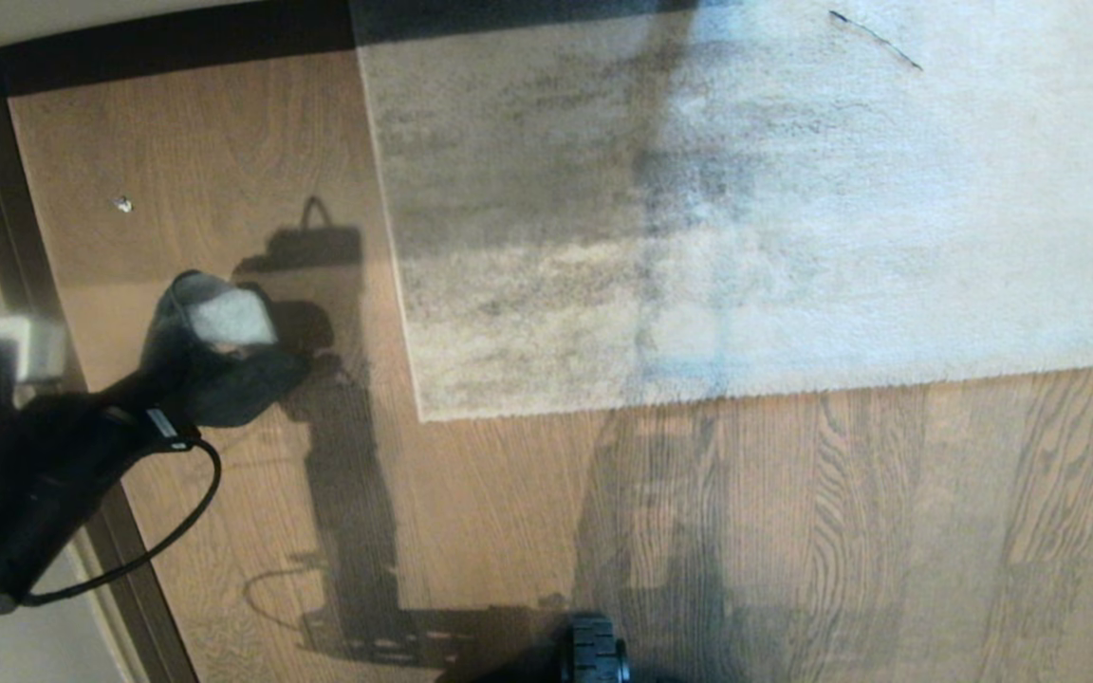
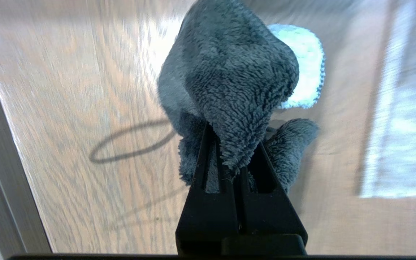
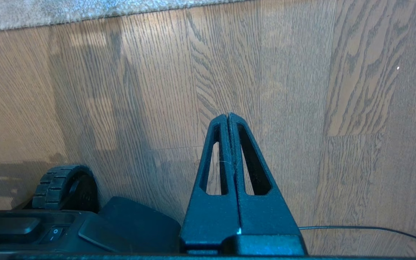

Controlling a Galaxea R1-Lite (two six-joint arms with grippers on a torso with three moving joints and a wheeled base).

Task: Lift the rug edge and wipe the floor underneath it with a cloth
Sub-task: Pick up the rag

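Cloth (image 2: 229,79) pinched in left fingers (image 2: 208,155)

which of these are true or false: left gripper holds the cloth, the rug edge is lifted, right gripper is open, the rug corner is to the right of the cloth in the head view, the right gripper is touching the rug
1. The left gripper holds the cloth. True: its fingers are clamped on the grey fabric.
2. The rug edge is lifted. False: it lies flat on the floor, with no backing showing.
3. The right gripper is open. False: its fingertips are pressed together, holding nothing.
4. The rug corner is to the right of the cloth in the head view. True.
5. The right gripper is touching the rug. False: it hangs over bare floor, apart from the rug border.
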